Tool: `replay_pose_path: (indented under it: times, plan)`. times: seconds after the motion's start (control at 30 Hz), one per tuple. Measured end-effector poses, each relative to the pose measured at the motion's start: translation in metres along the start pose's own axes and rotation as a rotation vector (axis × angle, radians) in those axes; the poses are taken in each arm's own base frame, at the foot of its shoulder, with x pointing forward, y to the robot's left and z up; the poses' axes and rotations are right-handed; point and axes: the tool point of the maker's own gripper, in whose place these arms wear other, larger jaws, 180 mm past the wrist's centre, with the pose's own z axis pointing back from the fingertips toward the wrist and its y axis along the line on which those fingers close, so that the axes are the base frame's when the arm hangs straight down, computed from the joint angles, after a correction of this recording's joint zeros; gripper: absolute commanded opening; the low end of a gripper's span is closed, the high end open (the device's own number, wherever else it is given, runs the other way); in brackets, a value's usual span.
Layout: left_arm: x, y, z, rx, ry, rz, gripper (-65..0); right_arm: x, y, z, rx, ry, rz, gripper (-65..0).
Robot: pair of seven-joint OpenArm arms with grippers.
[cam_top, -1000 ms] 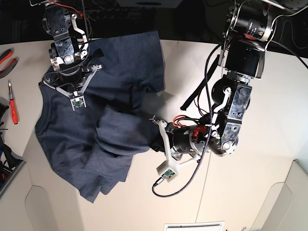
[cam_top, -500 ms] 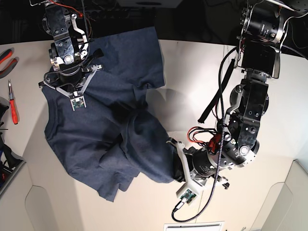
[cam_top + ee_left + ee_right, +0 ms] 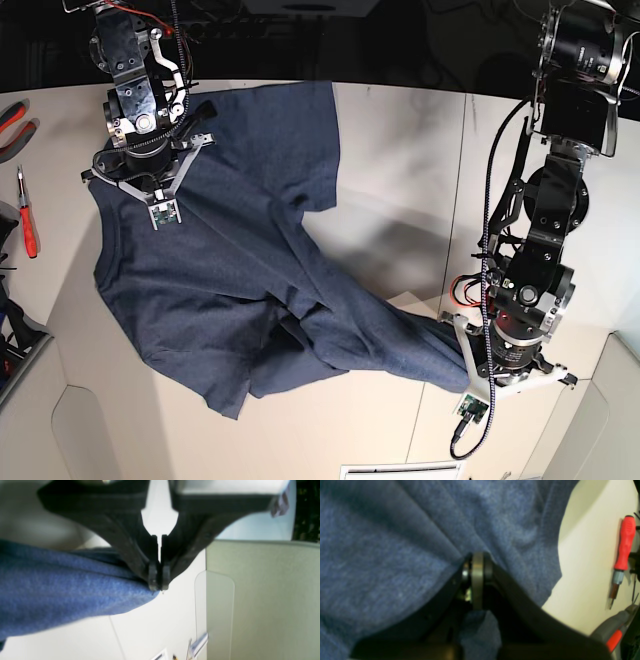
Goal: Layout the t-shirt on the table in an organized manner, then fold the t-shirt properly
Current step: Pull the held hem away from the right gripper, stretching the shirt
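Now the left gripper (image 3: 470, 372), jaws pressed together on a pinch of the t-shirt (image 3: 215, 255), has carried that edge out to the near corner of the table (image 3: 400, 150). Meanwhile the right gripper (image 3: 135, 180), likewise clamped on cloth, stays at the far shoulder. Fabric that lay bunched mid-table a second ago now stretches between them, so laying-out is advancing; folding remains.

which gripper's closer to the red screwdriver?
Right gripper, clamped on the t-shirt a short way from the red screwdriver. Left gripper is across the table.
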Motion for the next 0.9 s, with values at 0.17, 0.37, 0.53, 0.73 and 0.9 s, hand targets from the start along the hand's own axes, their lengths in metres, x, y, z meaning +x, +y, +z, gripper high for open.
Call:
replay_pose_path:
  times: [0.17,0.37,0.53,0.73,0.9]
  plan:
    - [-0.035,0.000,0.005,0.019,0.070,-0.022,-42.6,0.000,0.000,0.000,0.000,0.000,0.000,-65.0]
    - [-0.058,-0.009,0.011,0.005,0.115,-0.045,-38.8,0.000,0.000,0.000,0.000,0.000,0.000,-65.0]
    - [-0.049,-0.013,0.010,-0.019,0.067,-0.026,-42.2,0.001,0.000,0.000,0.000,-0.001,-0.001,-65.0]
    - [-0.029,-0.045,0.013,-0.187,-0.034,0.039,-47.7,0.020,-0.006,0.021,-0.009,-0.046,-0.008,-65.0]
    - [-0.035,-0.058,0.009,-0.227,-0.023,0.061,-47.7,0.086,-0.026,0.057,-0.046,-0.269,-0.051,-65.0]
